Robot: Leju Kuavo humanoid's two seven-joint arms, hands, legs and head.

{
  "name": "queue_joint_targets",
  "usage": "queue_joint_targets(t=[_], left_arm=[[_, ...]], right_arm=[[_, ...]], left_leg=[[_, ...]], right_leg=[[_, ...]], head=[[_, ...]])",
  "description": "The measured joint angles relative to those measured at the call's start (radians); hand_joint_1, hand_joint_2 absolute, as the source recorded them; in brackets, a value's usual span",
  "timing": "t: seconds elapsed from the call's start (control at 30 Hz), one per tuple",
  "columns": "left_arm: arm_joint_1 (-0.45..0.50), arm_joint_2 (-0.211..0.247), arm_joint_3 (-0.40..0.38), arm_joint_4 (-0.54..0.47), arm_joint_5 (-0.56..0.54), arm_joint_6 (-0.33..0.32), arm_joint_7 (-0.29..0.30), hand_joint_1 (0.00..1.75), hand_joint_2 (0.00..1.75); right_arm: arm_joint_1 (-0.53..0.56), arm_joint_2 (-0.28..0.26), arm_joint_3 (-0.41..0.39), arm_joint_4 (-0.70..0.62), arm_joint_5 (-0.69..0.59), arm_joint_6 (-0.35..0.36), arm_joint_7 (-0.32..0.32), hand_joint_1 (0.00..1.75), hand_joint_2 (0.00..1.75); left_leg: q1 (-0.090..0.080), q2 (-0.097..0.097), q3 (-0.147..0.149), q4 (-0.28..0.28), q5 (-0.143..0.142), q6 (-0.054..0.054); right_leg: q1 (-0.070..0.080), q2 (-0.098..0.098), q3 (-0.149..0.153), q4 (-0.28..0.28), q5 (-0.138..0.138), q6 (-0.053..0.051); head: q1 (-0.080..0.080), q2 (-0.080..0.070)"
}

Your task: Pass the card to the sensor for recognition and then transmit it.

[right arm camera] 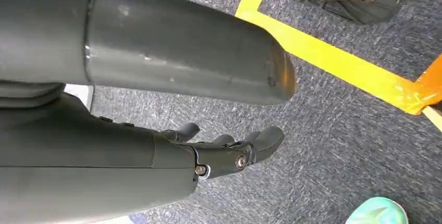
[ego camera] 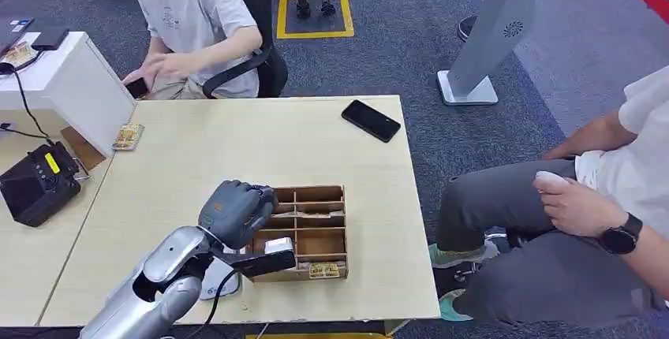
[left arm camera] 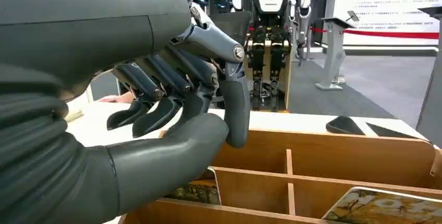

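Observation:
A wooden divider box (ego camera: 331, 194) stands near the table's front edge, with patterned cards standing in its compartments (ego camera: 323, 270). My left hand (ego camera: 235, 213) hovers over the box's left rear corner. In the left wrist view its fingers (left arm camera: 156, 114) bend down toward the thumb (left arm camera: 172, 156), with nothing between them. Cards stand tilted in the compartments, one under the thumb (left arm camera: 198, 193) and another card (left arm camera: 380, 208) further along. A white flat device (ego camera: 214, 284) with a cable lies under my left forearm, partly hidden. My right hand (right arm camera: 229, 153) hangs over the grey carpet, holding nothing.
A black phone (ego camera: 371, 121) lies at the table's far right. Another card (ego camera: 128, 136) rests beside a white box (ego camera: 75, 87) on the left, near a black controller (ego camera: 35, 185). One person (ego camera: 197, 16) sits behind the table, another (ego camera: 584, 205) at its right.

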Motion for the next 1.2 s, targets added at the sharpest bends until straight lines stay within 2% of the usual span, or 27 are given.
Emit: queue_joint_targets(t=[0.2,0.23,0.27,0.37,0.53,0.77,1.03,1.1,1.2], left_arm=[[0.001,0.001,0.000,0.000,0.007,-0.002,-0.005,1.75,1.75],[0.001,0.002,0.000,0.000,0.012,-0.002,-0.006,1.57,1.75],[0.002,0.005,0.000,0.000,0.022,-0.002,-0.008,0.00,1.75],[0.007,0.009,0.001,-0.013,0.065,0.004,-0.030,0.00,1.75],[-0.002,0.027,0.007,-0.128,0.243,-0.055,-0.106,0.00,1.75],[-0.013,0.066,0.008,-0.287,0.378,-0.088,-0.162,0.00,1.75],[-0.014,0.092,0.008,-0.368,0.392,-0.090,-0.169,0.00,1.75],[-0.018,0.101,0.008,-0.372,0.343,-0.082,-0.161,0.00,1.75],[-0.037,0.116,0.008,-0.369,0.215,-0.067,-0.108,0.00,1.75]], right_arm=[[-0.002,0.000,-0.013,0.000,0.000,-0.003,-0.015,0.00,0.00],[-0.003,0.000,-0.016,0.000,0.000,-0.003,-0.017,0.00,0.00],[-0.003,0.000,-0.018,0.000,0.000,-0.003,-0.019,0.00,0.00],[-0.001,0.000,-0.033,0.000,0.000,-0.003,-0.021,0.00,0.00],[0.007,0.000,-0.037,0.000,0.000,-0.003,-0.017,0.00,0.00],[0.019,0.000,-0.042,0.000,0.000,-0.003,-0.019,0.00,0.00],[0.025,0.000,-0.048,0.000,0.000,-0.003,-0.020,0.00,0.00],[0.025,0.000,-0.051,0.000,0.000,-0.003,-0.020,0.00,0.00],[0.026,0.000,-0.053,0.000,0.000,-0.003,-0.021,0.00,0.00]], left_leg=[[0.000,0.000,0.000,0.000,0.000,0.000],[0.000,0.000,0.000,0.000,0.000,0.000],[0.000,0.000,0.000,0.000,0.000,0.000],[0.000,0.000,0.000,0.000,0.000,0.000],[0.000,0.000,0.000,0.000,0.000,0.000],[0.000,0.000,0.000,0.000,0.000,0.000],[0.000,0.000,0.000,0.000,0.000,0.000],[0.000,0.000,0.000,0.000,0.000,0.000],[0.000,0.000,0.000,0.000,0.000,0.000]], right_leg=[[0.000,0.000,0.000,0.000,0.000,0.000],[0.000,0.000,0.000,0.000,0.000,0.000],[0.000,0.000,0.000,0.000,0.000,0.000],[0.000,0.000,0.000,0.000,0.000,0.000],[0.000,0.000,0.000,0.000,0.000,0.000],[0.000,0.000,0.000,0.000,0.000,0.000],[0.000,0.000,0.000,0.000,0.000,0.000],[0.000,0.000,0.000,0.000,0.000,0.000],[0.000,0.000,0.000,0.000,0.000,0.000]], head=[[0.000,0.000],[0.000,0.000],[0.000,0.000],[0.000,0.000],[0.000,0.000],[0.000,0.000],[0.000,0.000],[0.000,0.000],[0.000,0.000]])
